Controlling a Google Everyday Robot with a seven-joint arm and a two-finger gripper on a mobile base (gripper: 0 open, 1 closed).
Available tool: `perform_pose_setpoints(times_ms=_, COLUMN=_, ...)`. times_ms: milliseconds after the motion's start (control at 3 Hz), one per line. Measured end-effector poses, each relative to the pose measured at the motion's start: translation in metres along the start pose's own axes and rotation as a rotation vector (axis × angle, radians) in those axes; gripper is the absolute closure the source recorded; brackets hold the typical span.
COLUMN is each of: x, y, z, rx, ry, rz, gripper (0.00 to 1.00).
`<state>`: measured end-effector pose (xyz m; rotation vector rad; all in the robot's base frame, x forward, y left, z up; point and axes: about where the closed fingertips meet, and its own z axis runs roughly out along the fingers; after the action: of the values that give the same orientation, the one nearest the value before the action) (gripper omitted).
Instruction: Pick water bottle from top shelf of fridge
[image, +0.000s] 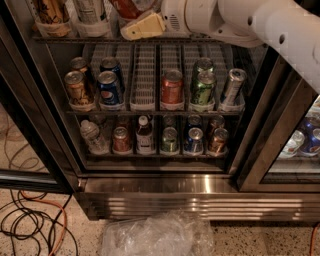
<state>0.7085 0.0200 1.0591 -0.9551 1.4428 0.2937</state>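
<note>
Ribbed steel skirts the fridge (200, 199), cream gripper (143, 26) at its wire top shelf (95, 39).

Speckled floor (260, 239) carries crumpled clear plastic (157, 235) and cables (31, 226); tool (129, 32) at top shelf (75, 38).

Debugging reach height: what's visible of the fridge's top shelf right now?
The top shelf is a level metal wire rack along the picture's top, only its front rail and white cup holders showing. Three containers stand in it, tops cropped: a brown-labelled bottle, a pale-labelled bottle, a red-labelled item. The end effector, cream-coloured on a white arm, hangs just above the front rail, by the red-labelled item.
</note>
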Motion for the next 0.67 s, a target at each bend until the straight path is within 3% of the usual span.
perform_pose_setpoints(times_ms=333, x=0.0, y=0.0, z=0.0, rx=0.0, ry=0.0, rz=0.0, gripper=0.19)
perform_pose_setpoints(times_ms=667, x=-0.0059, y=0.0036, z=0.002, rx=0.054, ry=-0.006, rz=-0.079, gripper=0.42)
